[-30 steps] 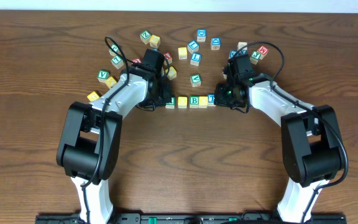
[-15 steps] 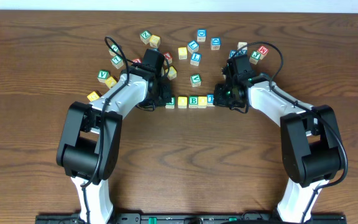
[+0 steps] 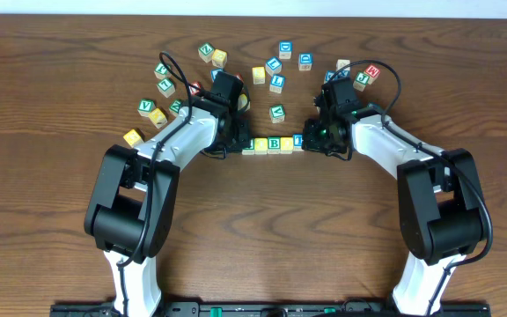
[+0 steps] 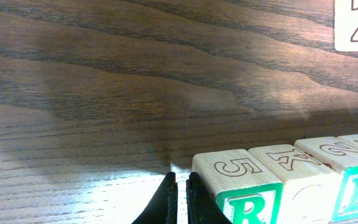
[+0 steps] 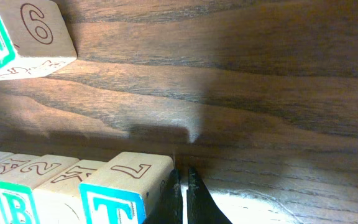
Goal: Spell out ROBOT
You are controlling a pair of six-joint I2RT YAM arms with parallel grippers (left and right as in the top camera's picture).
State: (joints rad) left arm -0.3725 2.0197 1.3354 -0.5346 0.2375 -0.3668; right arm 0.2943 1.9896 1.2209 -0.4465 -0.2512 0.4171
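A row of letter blocks [image 3: 274, 143] lies mid-table between my two grippers. In the left wrist view its left end is a green R block [image 4: 238, 186], then a pale block [image 4: 303, 186] and a green B block [image 4: 353, 180]. My left gripper [image 4: 180, 199] is shut and empty, its fingers against the R block's left side. In the right wrist view the row's right end is a blue T block [image 5: 126, 186]. My right gripper [image 5: 183, 196] is shut and empty, touching the T block's right side.
Several loose letter blocks lie scattered behind the row, such as a green one [image 3: 276, 113], a yellow one [image 3: 258, 75] and a blue one [image 3: 285, 49]. More sit at the left [image 3: 145, 107] and the right back [image 3: 372, 70]. A block with a 6 [image 5: 23, 37] is nearby.
My left gripper has moved right, pushing the left end of the row so the blocks close up tighter. The right arm has stayed put.
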